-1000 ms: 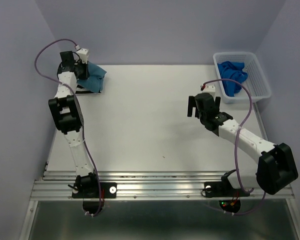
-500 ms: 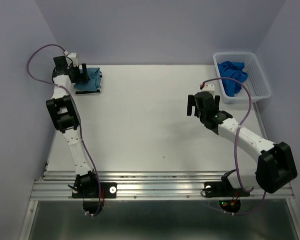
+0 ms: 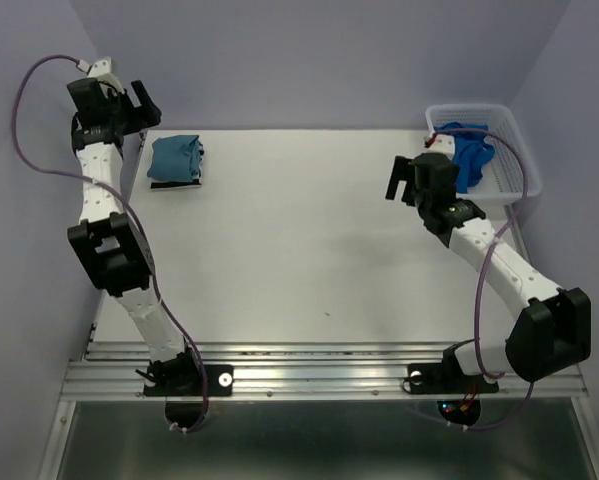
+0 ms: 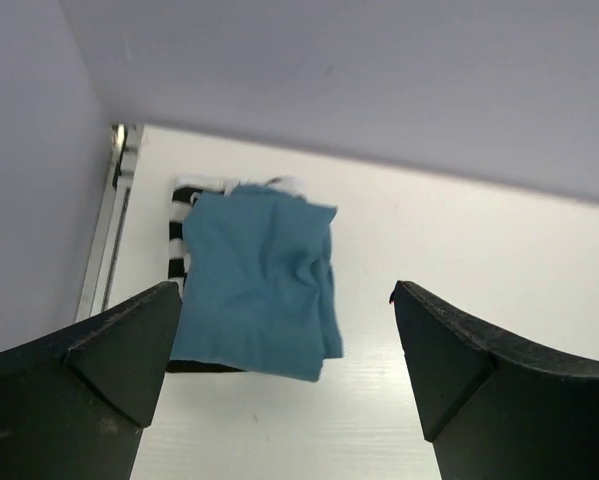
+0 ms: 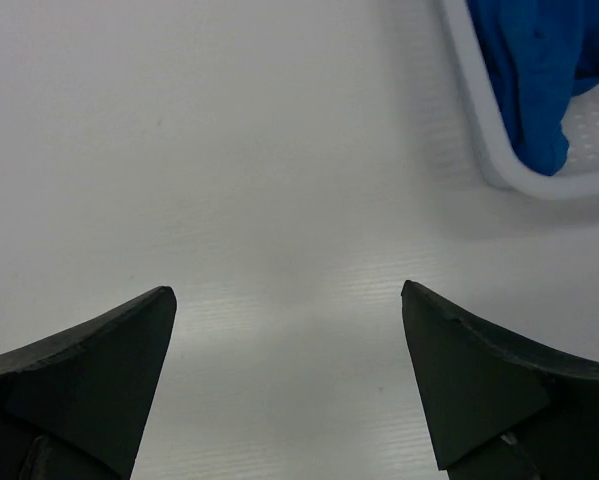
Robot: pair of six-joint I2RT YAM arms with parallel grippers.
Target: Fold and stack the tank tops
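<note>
1. Left gripper (image 3: 137, 112) is up at the far left corner, close to the wall. Jaws are wide apart with nothing between them.
2. In the left wrist view the left gripper (image 4: 286, 300) looks down on the folded pile, and its fingers (image 4: 109, 350) are clear of the cloth.
3. Teal top (image 3: 174, 158) is folded into a rough rectangle and lies flat on the table (image 3: 299, 250) at the far left.
4. Striped top (image 4: 180, 243) is under the teal top (image 4: 259, 285). Only its black-and-white edges show at the left and far sides, plus a dark strip along the near edge.
5. Right gripper (image 3: 416, 185) is over the table on the right, just beside the basket (image 3: 517, 160). Jaws are spread wide and hold nothing.
6. The right wrist view shows bare table between the right gripper (image 5: 286, 295) fingers (image 5: 479, 380), and the basket (image 5: 479, 125) corner is at the upper right.
7. Royal blue top (image 3: 471, 160) is bunched and unfolded inside the basket, and the same top (image 5: 539, 70) shows behind the basket wall in the right wrist view.
</note>
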